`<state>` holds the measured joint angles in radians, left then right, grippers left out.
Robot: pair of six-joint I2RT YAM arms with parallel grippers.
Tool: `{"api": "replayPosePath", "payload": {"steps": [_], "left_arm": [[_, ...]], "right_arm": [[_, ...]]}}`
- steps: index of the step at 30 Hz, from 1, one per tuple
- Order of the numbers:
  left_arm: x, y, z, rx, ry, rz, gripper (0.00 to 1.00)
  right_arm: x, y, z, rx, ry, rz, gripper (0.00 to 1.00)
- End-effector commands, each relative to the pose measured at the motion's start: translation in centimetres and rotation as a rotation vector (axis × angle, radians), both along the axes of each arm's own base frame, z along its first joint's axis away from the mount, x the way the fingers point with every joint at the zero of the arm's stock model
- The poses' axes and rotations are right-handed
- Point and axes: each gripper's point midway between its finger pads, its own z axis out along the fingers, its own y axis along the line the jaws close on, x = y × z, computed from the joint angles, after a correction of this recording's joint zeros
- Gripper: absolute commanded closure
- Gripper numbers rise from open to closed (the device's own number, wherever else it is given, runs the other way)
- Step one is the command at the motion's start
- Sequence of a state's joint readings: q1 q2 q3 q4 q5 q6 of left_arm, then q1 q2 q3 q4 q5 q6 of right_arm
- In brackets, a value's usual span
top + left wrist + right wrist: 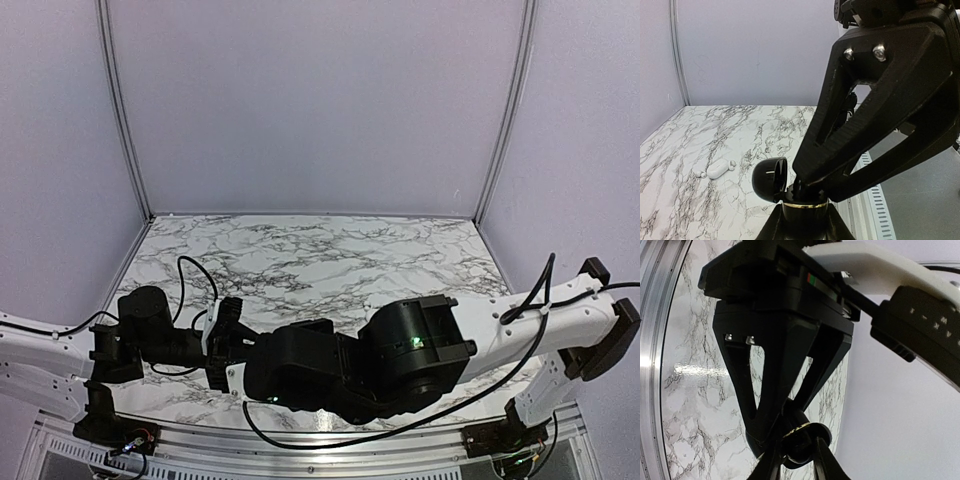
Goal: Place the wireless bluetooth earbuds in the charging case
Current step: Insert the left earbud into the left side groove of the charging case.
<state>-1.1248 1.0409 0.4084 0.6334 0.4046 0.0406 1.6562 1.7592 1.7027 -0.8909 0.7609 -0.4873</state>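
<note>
Left wrist view: the charging case [802, 211], black with a gold band [805, 204] round its mouth, is seen upright and clamped between the fingers of the left gripper [805, 224], which are closed firmly against its two sides. Its lid [770, 179] is swung open to the left and stands tilted beside the mouth. The right gripper [815, 186] is brought down from the upper right, its two long black fingers converging to a point just at the open mouth of the case. The tips are drawn close together, but whether they are parted or pressed on something cannot be told, since black lies against black there. For the same reason the earbuds cannot be made out at that spot. Further back on the marble table [690, 125], well apart from the case, a white oval object [719, 169] is seen lying flat with two small white pieces [700, 174] just beside it, one at each end. From the right wrist view the case is seen from the other side, its gold band showing between that camera's own fingers and under the left gripper's black frame. Here too the fingertips are lost against the dark case. From the top external view both arms are seen meeting well above the near left part of the table, the right arm reaching across in front of the bases, and the case is hidden beneath them.
</note>
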Motion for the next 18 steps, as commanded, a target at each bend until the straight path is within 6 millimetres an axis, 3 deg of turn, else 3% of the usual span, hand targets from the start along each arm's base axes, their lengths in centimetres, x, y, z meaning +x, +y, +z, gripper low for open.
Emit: {"api": "replayPosePath", "payload": {"steps": [1, 10, 18], "left_arm": [[-0.8, -0.2, 4.5, -0.158, -0.07, -0.043, 1.0], [-0.6, -0.1, 4.7, -0.182, -0.068, -0.029, 1.0], [0.1, 0.4, 4.7, -0.206, -0.076, 0.018, 1.0]], "right_arm": [[-1.1, 1.0, 0.9, 0.059, 0.042, 0.034, 0.74], [-1.1, 0.9, 2.0, 0.089, 0.038, 0.031, 0.62], [-1.7, 1.3, 8.3, 0.31, 0.091, 0.059, 0.46]]}}
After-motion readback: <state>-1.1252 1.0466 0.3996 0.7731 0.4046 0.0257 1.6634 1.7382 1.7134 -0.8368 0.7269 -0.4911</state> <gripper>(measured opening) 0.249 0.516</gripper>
